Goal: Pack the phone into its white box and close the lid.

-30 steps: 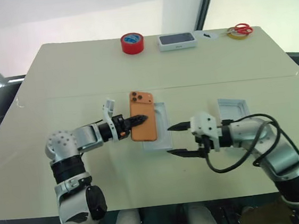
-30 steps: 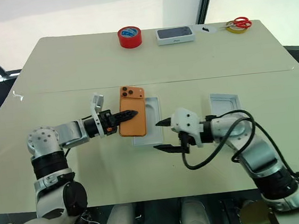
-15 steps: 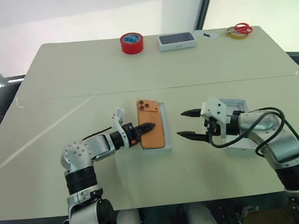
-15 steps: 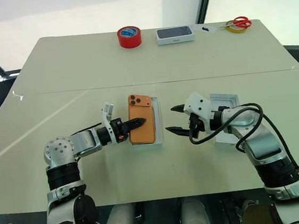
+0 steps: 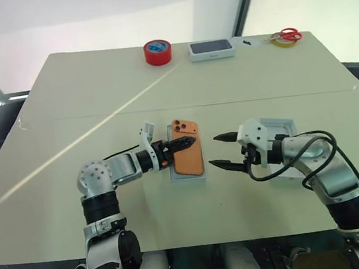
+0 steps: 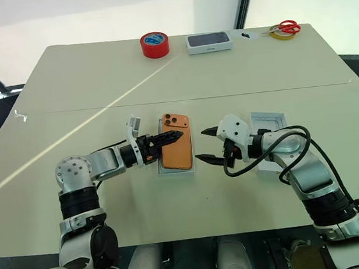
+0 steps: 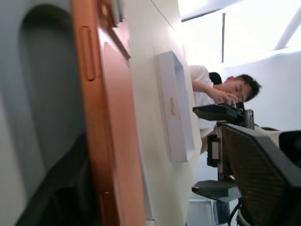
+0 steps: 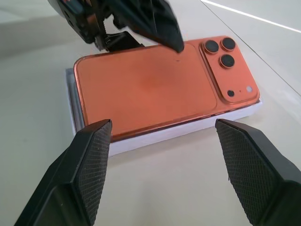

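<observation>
The orange phone (image 5: pixel 190 160) lies back-up on top of the white box (image 5: pixel 187 178), covering it; the three lenses (image 8: pixel 221 49) point to the far side. A white rim of the box (image 8: pixel 141 143) shows along the near side. My left gripper (image 5: pixel 192 141) reaches in from the left, open, its upper finger (image 8: pixel 155 23) raised just over the phone's back. My right gripper (image 5: pixel 213 151) hovers open and empty just right of the phone, facing its long edge. The lid (image 5: pixel 284 123) lies open side up behind my right wrist, with orange lettering on its side wall (image 7: pixel 173 108).
At the table's far edge stand a red tape roll (image 5: pixel 158 51), a dark-topped white box (image 5: pixel 212 49), and red-handled scissors with a yellow tape ring (image 5: pixel 287 36). A seated person (image 7: pixel 225 89) shows beyond the table in the left wrist view.
My left gripper brought the tilted phone over the box and laid it flat there, then its fingers spread. My right gripper drew back to the right of the box.
</observation>
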You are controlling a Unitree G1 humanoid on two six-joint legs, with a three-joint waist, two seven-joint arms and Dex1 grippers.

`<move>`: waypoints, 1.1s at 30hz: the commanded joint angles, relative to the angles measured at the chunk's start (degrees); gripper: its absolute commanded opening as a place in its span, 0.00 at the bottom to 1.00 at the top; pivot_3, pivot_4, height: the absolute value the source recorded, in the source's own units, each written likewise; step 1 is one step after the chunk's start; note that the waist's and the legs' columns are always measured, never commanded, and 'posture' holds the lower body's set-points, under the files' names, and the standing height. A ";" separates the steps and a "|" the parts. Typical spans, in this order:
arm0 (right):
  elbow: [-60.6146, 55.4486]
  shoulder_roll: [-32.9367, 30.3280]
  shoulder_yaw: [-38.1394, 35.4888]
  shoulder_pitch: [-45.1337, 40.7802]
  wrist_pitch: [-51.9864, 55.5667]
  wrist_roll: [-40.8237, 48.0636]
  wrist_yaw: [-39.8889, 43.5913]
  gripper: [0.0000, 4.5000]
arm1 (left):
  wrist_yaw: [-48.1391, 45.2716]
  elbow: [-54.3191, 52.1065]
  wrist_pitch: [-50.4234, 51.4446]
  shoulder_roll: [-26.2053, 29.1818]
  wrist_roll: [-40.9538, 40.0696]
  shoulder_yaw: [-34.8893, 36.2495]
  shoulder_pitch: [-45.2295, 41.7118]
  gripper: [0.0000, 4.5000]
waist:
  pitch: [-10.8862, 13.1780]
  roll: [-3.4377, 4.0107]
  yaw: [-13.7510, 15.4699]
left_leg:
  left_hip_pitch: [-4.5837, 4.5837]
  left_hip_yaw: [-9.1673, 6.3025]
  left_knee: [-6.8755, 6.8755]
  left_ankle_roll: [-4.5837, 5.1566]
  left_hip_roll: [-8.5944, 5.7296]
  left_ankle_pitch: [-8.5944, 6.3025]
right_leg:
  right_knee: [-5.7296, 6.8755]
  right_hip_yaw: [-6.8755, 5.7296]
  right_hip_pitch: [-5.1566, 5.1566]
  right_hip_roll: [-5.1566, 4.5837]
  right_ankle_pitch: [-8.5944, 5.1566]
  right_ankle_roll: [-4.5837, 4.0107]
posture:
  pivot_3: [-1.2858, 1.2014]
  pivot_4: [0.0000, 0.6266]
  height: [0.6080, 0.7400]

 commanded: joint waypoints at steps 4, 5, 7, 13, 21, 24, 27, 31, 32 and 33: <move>-0.21 0.37 -0.35 -0.71 -1.50 -0.20 -0.56 0.82 | -1.24 -5.00 4.91 8.13 1.71 -5.42 -0.38 0.84 | -0.01 0.01 -0.08 | 0.09 0.01 -0.06 -0.02 0.02 0.00 | 0.03 0.01 0.03 0.02 0.00 0.00 | 0.52 0.24 1.00; -0.16 0.47 -0.23 -0.72 -1.59 -0.31 -0.63 0.82 | -1.58 -6.07 4.45 9.53 2.27 -6.77 -0.38 0.84 | -0.01 0.01 -0.09 | 0.12 0.01 -0.06 -0.02 0.02 0.00 | 0.03 0.01 0.06 0.02 0.00 0.00 | 0.52 0.24 1.00; 0.05 0.75 -0.02 -0.78 -1.82 -0.52 -0.78 0.82 | -1.74 -6.83 4.21 9.90 1.54 -5.63 -1.42 0.84 | -0.02 0.03 0.03 | 0.20 0.02 -0.06 -0.02 0.02 0.00 | 0.03 0.03 0.11 0.02 0.00 -0.01 | 0.52 0.24 1.00; 0.28 1.83 0.30 -1.35 -1.92 -0.64 -1.23 0.82 | -4.75 -10.25 0.70 15.34 3.53 -10.94 -0.94 0.84 | -0.01 0.03 0.13 | 0.25 0.01 -0.08 -0.02 0.02 0.00 | 0.03 0.05 0.16 0.00 -0.01 -0.02 | 0.52 0.24 1.00; 3.62 1.84 0.11 -2.02 -4.86 -3.98 -2.88 0.70 | -17.57 -10.93 -22.15 26.48 13.37 -18.10 0.58 0.57 | 0.01 0.04 0.13 | 0.19 0.07 -0.11 -0.03 0.02 -0.01 | 0.02 0.06 0.06 -0.01 -0.01 -0.02 | 0.52 0.24 1.00; 6.70 1.89 0.46 -2.94 -8.05 -7.25 -4.65 0.41 | -21.70 -10.27 -30.73 29.10 18.87 -23.91 2.60 0.22 | 0.02 0.12 0.22 | 0.19 0.21 -0.15 -0.04 0.01 -0.01 | -0.01 0.12 -0.02 -0.04 -0.01 -0.03 | 0.52 0.24 1.00; 10.53 0.43 3.19 -3.57 -11.90 -13.27 -5.90 0.07 | -26.47 -9.92 -40.72 33.41 27.42 -31.78 5.67 0.00 | 0.02 0.13 0.13 | 0.17 0.22 -0.15 -0.02 0.01 -0.03 | -0.13 0.12 -0.16 -0.07 -0.01 -0.03 | 0.52 0.24 1.00; 10.31 1.05 4.27 -2.86 -13.05 -13.32 -4.91 0.01 | -27.66 -9.44 -43.80 31.25 27.62 -31.80 9.01 0.00 | 0.04 0.16 0.11 | 0.05 0.31 -0.24 -0.01 0.06 -0.02 | -0.16 0.17 -0.17 -0.07 -0.01 -0.03 | 0.52 0.24 1.00; 10.29 0.99 4.65 -2.77 -13.01 -13.56 -4.65 0.01 | -27.70 -9.28 -44.42 30.60 28.11 -32.09 9.17 0.00 | 0.05 0.15 0.18 | 0.03 0.30 -0.24 -0.01 0.07 -0.02 | -0.15 0.17 -0.19 -0.06 -0.01 -0.03 | 0.52 0.24 1.00; 10.28 0.56 5.70 -2.72 -13.71 -14.83 -4.41 0.01 | -28.12 -8.24 -46.06 30.20 30.40 -34.38 8.93 0.00 | 0.05 0.16 0.27 | -0.03 0.26 -0.21 0.00 0.08 -0.02 | -0.14 0.15 -0.20 -0.04 -0.01 -0.03 | 0.52 0.24 1.00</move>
